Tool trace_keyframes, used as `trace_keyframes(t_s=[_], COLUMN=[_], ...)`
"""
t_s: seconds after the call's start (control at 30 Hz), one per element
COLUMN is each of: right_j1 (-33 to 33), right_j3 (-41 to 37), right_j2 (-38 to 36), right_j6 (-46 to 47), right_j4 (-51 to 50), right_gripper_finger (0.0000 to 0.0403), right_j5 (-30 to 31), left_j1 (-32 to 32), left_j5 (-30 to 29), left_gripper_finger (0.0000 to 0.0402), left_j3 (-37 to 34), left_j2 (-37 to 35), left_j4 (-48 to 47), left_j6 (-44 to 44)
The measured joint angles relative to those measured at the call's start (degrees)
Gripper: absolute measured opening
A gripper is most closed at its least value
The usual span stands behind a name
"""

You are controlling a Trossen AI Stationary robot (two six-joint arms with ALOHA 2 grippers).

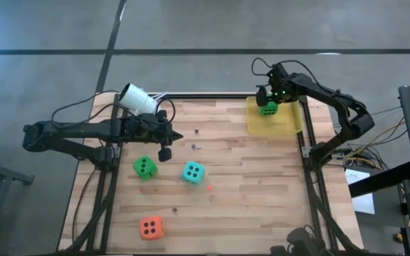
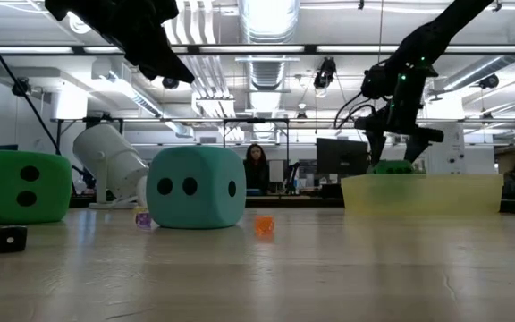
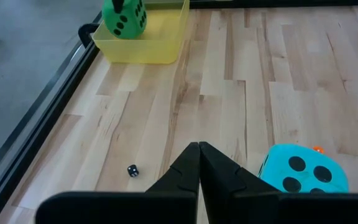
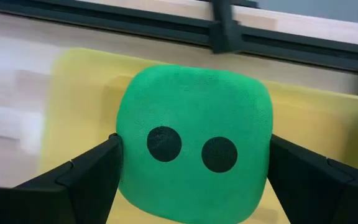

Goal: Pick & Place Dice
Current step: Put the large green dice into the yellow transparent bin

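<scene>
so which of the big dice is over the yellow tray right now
The green die clamped in the right gripper, over the yellow tray. The other green die, the teal die and the orange die sit on the table.

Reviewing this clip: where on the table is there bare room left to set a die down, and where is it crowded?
Bare wood lies between the teal die and the table's right rail, below the yellow tray, and right of the orange die. It is crowded near the left end effector and the loose green die. The right end effector holds a green die over the tray.
</scene>
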Motion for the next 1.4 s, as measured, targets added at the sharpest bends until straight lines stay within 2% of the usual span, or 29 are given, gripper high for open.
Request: trace_keyframes(t_s=[0.5,0.83,1.4], right_j1=[4.67,4.94,5.46], right_j3=[0.82,1.17,1.02], right_j2=[2.3,6.15,6.21], right_j6=[4.63,4.42,3.91], right_j4=[4.91,5.06,6.41], right_gripper_finger=[0.0347,0.0347,0.0347], right_j5=[-0.47,-1.26,-1.3], left_j1=[0.02,0.0,0.0], left_j5=[0.0,0.0,0.0], left_gripper_finger=[0.0012,0.0012,0.0012], left_j3=[0.0,0.0,0.0], left_j2=[0.0,0.0,0.0], left_j4=[0.0,-0.02,-0.04], left_j6=[0.11,-0.04,0.0])
